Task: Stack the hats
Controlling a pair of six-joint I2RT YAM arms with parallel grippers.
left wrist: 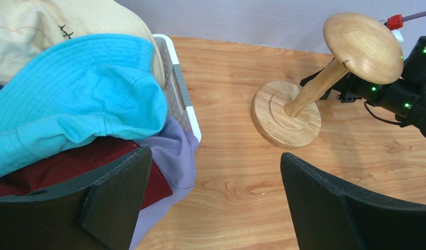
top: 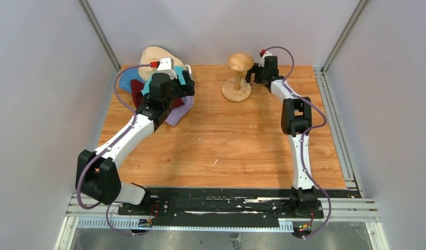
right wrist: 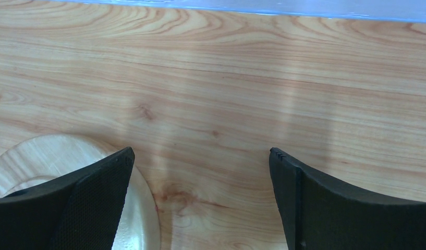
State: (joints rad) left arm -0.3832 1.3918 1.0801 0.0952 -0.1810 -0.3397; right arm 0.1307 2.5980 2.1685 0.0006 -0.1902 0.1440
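The hats are heaped together in and over a white basket [left wrist: 182, 94] at the far left corner of the table [top: 226, 140]. The teal hat [left wrist: 80, 99] lies on top, crumpled, its stitched brim folded and drooping toward the near side. Behind it the beige hat [left wrist: 54, 26] bulges up against the back wall. Under the teal one the dark red hat [left wrist: 70, 166] lies flat. The lavender hat [left wrist: 177, 151] spills over the basket's near right corner onto the wood. The blue hat [top: 126, 80] shows only as a patch at the left edge of the pile, so its shape is hard to make out. From above, the heap runs from the beige hat at the back to the lavender one at the front.

The left gripper [left wrist: 216, 166] hangs over the near right edge of the pile, jaws spread wide with nothing between them. To the right of the basket a wooden stand [left wrist: 289, 112] sits upright on its round base. The right gripper [right wrist: 203, 156] is just beside that base on its right, low over bare wood, jaws also wide apart and empty.
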